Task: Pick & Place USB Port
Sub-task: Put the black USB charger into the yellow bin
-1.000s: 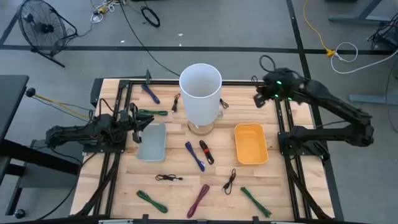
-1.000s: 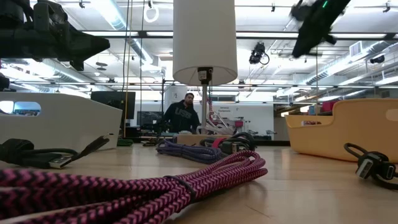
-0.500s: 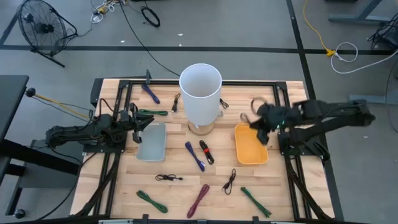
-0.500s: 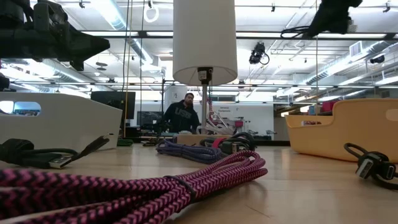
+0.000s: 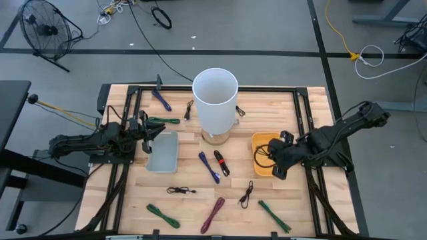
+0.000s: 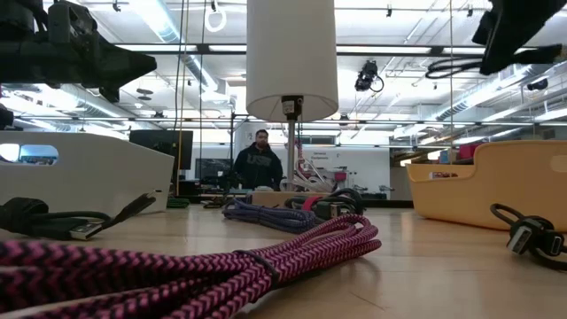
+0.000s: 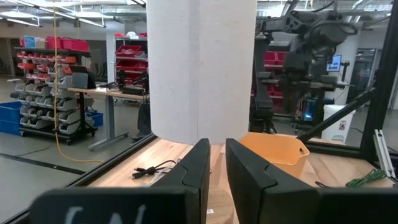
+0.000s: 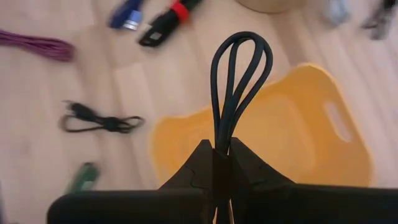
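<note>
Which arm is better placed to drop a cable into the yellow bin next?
Right. The right gripper is shut on a looped black cable and hangs over the yellow plastic bin. The left gripper holds nothing, beside the grey tray.

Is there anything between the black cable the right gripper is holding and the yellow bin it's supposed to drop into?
Nothing visible. The right gripper is shut on the looped black cable, which hangs directly over the open yellow bin. The part of the bin floor in view looks bare, and the other cables lie on the table outside it.
</note>
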You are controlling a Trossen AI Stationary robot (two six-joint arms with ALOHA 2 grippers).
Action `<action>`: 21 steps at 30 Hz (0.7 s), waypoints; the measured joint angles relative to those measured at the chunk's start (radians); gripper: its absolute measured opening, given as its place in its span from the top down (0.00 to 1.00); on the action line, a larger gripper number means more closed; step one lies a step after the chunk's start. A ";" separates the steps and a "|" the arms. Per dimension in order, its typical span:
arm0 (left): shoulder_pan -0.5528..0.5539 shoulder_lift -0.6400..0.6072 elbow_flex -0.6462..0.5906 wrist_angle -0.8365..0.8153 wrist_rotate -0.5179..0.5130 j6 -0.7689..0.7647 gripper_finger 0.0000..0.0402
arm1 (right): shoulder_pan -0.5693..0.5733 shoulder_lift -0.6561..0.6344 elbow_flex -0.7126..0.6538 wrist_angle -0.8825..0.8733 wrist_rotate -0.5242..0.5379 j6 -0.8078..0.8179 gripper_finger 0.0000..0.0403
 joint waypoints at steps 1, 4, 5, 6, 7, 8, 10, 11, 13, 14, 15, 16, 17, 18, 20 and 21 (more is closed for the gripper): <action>0.000 0.000 0.000 0.000 0.000 0.000 0.86 | 0.000 0.003 0.000 -0.020 0.012 0.017 0.96; 0.000 0.000 0.000 -0.001 0.000 0.000 0.86 | 0.000 0.005 0.000 -0.065 0.035 0.075 0.96; 0.000 0.000 0.000 -0.003 0.000 0.001 0.86 | 0.000 0.005 0.000 -0.069 0.039 0.083 0.96; 0.000 0.000 0.000 -0.006 0.000 0.001 0.86 | 0.000 0.005 0.000 -0.069 0.041 0.087 0.96; 0.000 0.000 0.000 -0.007 0.000 0.002 0.86 | 0.000 0.005 0.000 -0.070 0.046 0.087 0.96; 0.000 0.000 0.000 -0.008 0.000 0.002 0.86 | 0.000 0.006 0.000 -0.071 0.047 0.086 0.96; 0.000 0.000 0.000 -0.016 0.000 0.002 0.86 | 0.000 0.006 0.000 -0.071 0.058 0.089 0.96; 0.000 0.000 0.000 -0.016 0.000 0.002 0.86 | 0.000 0.006 0.000 -0.071 0.062 0.089 0.96; 0.000 0.000 0.000 -0.016 0.000 0.002 0.86 | 0.000 0.006 0.000 -0.072 0.067 0.089 0.96; 0.000 0.000 0.000 -0.016 0.000 0.002 0.86 | 0.000 0.006 0.000 -0.072 0.072 0.089 0.96; 0.000 0.000 0.000 -0.016 0.000 0.002 0.86 | 0.000 0.006 0.000 -0.072 0.073 0.089 0.96; 0.000 0.000 0.000 -0.016 0.000 0.002 0.86 | 0.000 0.006 0.000 -0.073 0.073 0.089 0.96; 0.000 0.000 0.000 -0.016 0.000 0.002 0.86 | 0.000 0.006 0.000 -0.073 0.073 0.089 0.96; 0.000 0.000 0.000 -0.016 0.000 0.002 0.86 | 0.000 0.006 0.000 -0.073 0.073 0.089 0.96; 0.000 0.000 0.000 -0.016 0.000 0.002 0.86 | 0.000 0.006 0.000 -0.075 0.073 0.090 0.95; 0.000 0.000 0.000 -0.016 0.000 0.002 0.86 | 0.000 0.006 0.000 -0.077 0.077 0.095 0.95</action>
